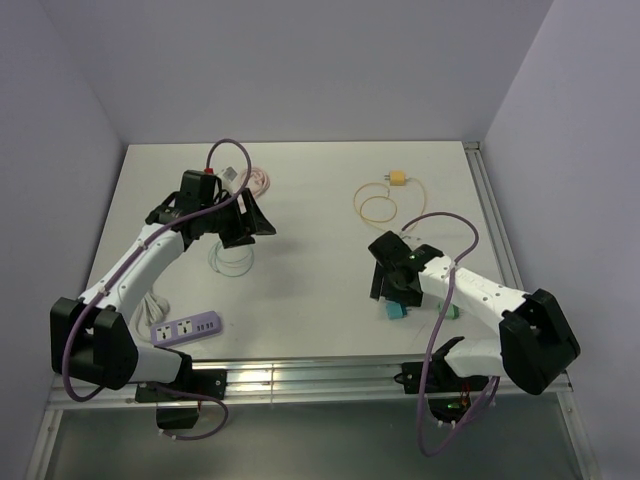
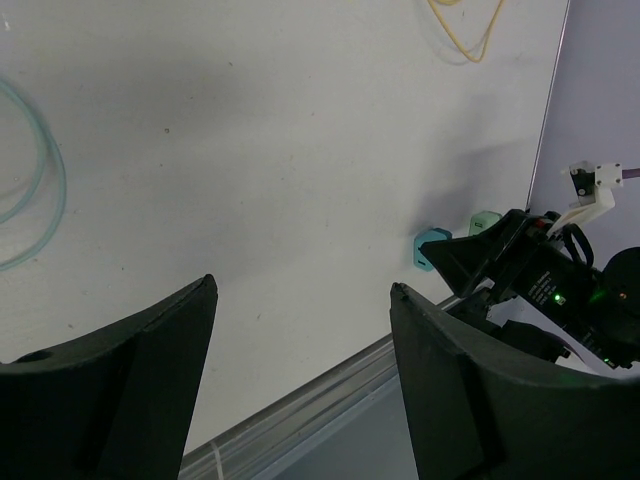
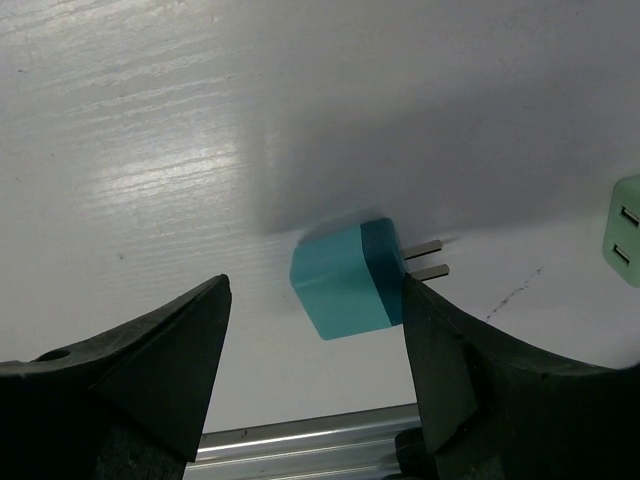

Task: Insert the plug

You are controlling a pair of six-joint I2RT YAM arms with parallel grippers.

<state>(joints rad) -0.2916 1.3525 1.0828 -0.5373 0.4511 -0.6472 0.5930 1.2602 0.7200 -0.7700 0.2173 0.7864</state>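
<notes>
Seen from above, the white bench [image 1: 320,200] carries a lavender power strip [image 1: 185,329] at its 7 o'clock corner, close to the left arm's base. The left hand [image 1: 250,225] hangs toward 10 o'clock from the bench's middle, beside a coil of pale cable [image 1: 232,262], with its fingers apart and nothing between them. At 1 o'clock lies a yellow plug [image 1: 398,179], and its yellow cable [image 1: 378,206] is looped on its 6 o'clock side. The right hand [image 1: 395,292] points down at 5 o'clock, right over the teal plug [image 1: 395,311]. A pale green plug [image 1: 452,312] lies near that one, at its 3 o'clock. The power strip and the teal plug are well apart, on opposite sides of the bench.

In the left wrist view, the two dark fingers [image 2: 130,380] stand wide with only bare bench between them. A loop of the pale cable [image 2: 40,190] shows at 9 o'clock and a bit of yellow cable [image 2: 470,35] at 12 o'clock. At 3 o'clock the right arm [image 2: 545,285] stands beside the teal plug [image 2: 432,247] and the green one [image 2: 485,218].

In the right wrist view, the teal plug [image 3: 345,280] lies on its side on the bench between the spread fingers [image 3: 150,370]. Its two metal prongs [image 3: 425,260] point to 3 o'clock, toward the right-side finger. The left-side finger is clear of the plug. Whether the right-side finger touches it cannot be told. The green plug [image 3: 626,230] peeks in at the 3 o'clock edge.
</notes>
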